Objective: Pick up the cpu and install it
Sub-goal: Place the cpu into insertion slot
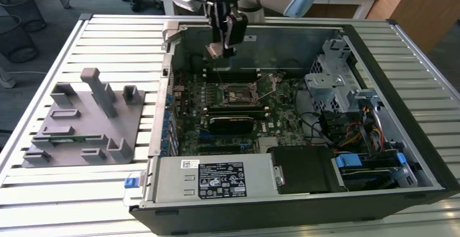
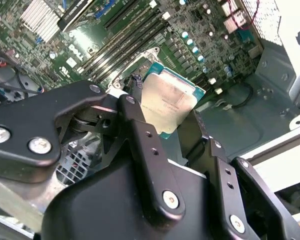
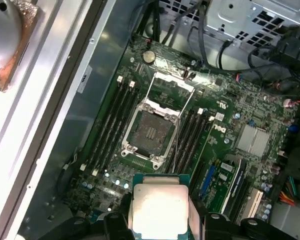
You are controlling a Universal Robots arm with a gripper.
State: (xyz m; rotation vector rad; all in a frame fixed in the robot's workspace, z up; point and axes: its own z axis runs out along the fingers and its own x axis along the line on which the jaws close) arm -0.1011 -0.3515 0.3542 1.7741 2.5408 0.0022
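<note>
My gripper (image 1: pixel 217 50) is shut on the cpu (image 1: pixel 215 51), a flat square chip with a silver top, and holds it in the air over the rear part of the open computer case. In the second wrist view the cpu (image 2: pixel 167 100) sits between the two black fingers (image 2: pixel 135 117). In the first wrist view the cpu (image 3: pixel 157 207) hangs above the motherboard, a short way from the black socket (image 3: pixel 151 131), whose metal frame stands open. In the exterior view the socket (image 1: pixel 241 92) lies below the gripper and towards that view's right.
The case wall (image 1: pixel 169 59) rises close beside the gripper. A metal drive cage (image 1: pixel 330 81) and cables fill the exterior view's right. The power supply (image 1: pixel 215 180) lies at the front. A grey fixture tray (image 1: pixel 83 124) holding a green memory stick (image 1: pixel 68 138) rests on the table.
</note>
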